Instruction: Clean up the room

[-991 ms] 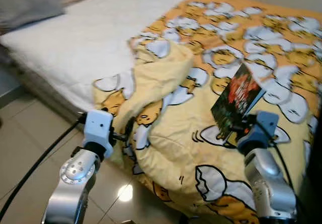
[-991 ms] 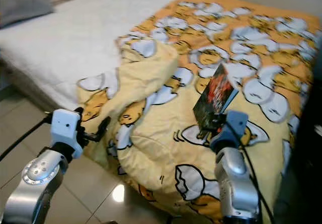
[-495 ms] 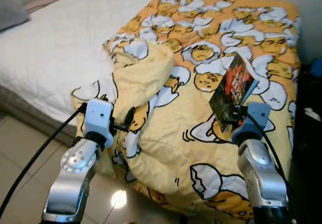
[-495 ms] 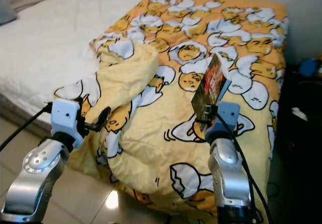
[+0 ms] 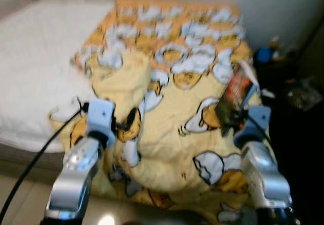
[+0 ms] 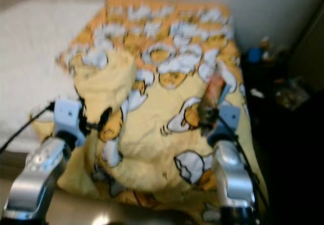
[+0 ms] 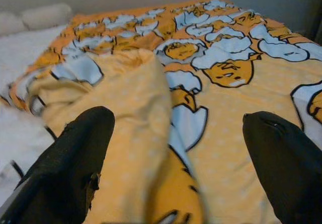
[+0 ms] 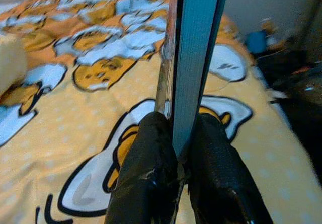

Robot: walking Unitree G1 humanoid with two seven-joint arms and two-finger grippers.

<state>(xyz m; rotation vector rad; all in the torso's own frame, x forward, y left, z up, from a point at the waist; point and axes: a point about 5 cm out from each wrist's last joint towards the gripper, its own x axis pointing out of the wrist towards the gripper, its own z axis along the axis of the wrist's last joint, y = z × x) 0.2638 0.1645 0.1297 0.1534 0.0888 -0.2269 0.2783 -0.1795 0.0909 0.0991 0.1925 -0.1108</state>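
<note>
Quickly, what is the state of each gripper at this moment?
Left gripper: open, holding nothing, above the yellow blanket.
Right gripper: closed on a thin book, held upright by its lower edge.

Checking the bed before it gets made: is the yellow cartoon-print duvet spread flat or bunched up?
Bunched up. The yellow cartoon-print duvet lies flat farther up the bed, but its near corner is folded over into a rumpled heap by the left hand.

Right gripper (image 8: 182,148) — its two black fingers (image 8: 151,178) pressed against either face of a thin, flat book with a blue-grey edge (image 8: 193,58), held upright. Beneath lies a yellow quilt printed with white-and-orange egg-yolk cartoon figures (image 8: 75,128); beyond its edge — dark, blurred clutter (image 8: 287,68).
</note>
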